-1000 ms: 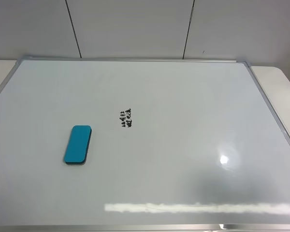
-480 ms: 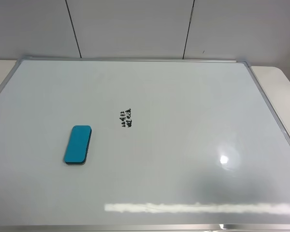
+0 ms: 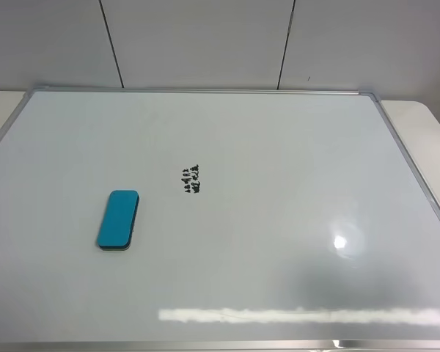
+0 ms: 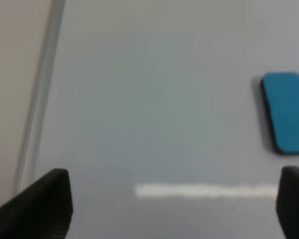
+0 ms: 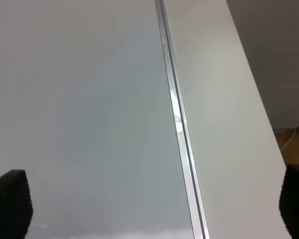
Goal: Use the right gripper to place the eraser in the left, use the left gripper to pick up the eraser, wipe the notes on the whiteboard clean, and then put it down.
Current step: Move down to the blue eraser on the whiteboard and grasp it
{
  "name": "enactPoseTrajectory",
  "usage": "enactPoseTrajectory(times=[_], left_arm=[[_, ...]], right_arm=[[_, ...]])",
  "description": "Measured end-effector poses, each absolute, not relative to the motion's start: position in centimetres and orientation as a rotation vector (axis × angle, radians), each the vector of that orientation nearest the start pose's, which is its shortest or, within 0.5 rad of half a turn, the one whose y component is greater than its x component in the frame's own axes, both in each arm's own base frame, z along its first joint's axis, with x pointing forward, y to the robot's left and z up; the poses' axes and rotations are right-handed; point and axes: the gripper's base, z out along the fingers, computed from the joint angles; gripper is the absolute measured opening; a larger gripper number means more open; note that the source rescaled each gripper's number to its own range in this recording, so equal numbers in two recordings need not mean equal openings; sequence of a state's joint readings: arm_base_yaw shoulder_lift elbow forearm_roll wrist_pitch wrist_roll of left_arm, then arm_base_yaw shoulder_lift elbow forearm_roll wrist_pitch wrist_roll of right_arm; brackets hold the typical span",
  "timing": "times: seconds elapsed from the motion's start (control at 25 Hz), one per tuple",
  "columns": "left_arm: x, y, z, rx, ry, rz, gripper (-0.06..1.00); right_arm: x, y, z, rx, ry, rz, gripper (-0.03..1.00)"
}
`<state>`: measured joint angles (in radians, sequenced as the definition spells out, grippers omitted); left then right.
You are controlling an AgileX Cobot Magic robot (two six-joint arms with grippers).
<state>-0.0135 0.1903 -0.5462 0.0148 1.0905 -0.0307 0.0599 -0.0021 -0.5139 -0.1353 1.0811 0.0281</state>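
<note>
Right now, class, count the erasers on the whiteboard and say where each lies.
1. The teal eraser lies flat on the whiteboard, left of centre in the high view, below-left of the black marker notes and apart from them. No other shows.

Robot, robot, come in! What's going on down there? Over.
Left gripper open, empty. Right gripper open, empty. Eraser flat on whiteboard, beside notes, not touching. No blocker seen.

The eraser (image 3: 118,220), a flat teal-blue oblong with rounded corners and a thin dark underside, lies flat on the left part of the glossy, silver-framed whiteboard (image 3: 293,161). The notes (image 3: 191,179), two short rows of black scribbles, sit unwiped near its far right, not touching it.
</note>
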Motion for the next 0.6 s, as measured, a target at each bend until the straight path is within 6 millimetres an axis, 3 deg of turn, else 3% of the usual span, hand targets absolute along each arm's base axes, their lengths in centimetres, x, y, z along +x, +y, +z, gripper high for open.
enactPoseTrajectory(times=[0.36, 0.6], left_arm=[[9.1, -0.7, 28.1, -0.044, 2.538, -0.114, 0.62], [11.9, -0.9, 26.9, -0.054, 2.629, -0.129, 0.62]], right_arm=[[-0.7, -1.1, 28.0, -0.023, 2.042, -0.107, 1.0], [-0.7, -1.1, 28.0, -0.023, 2.042, -0.107, 1.0]])
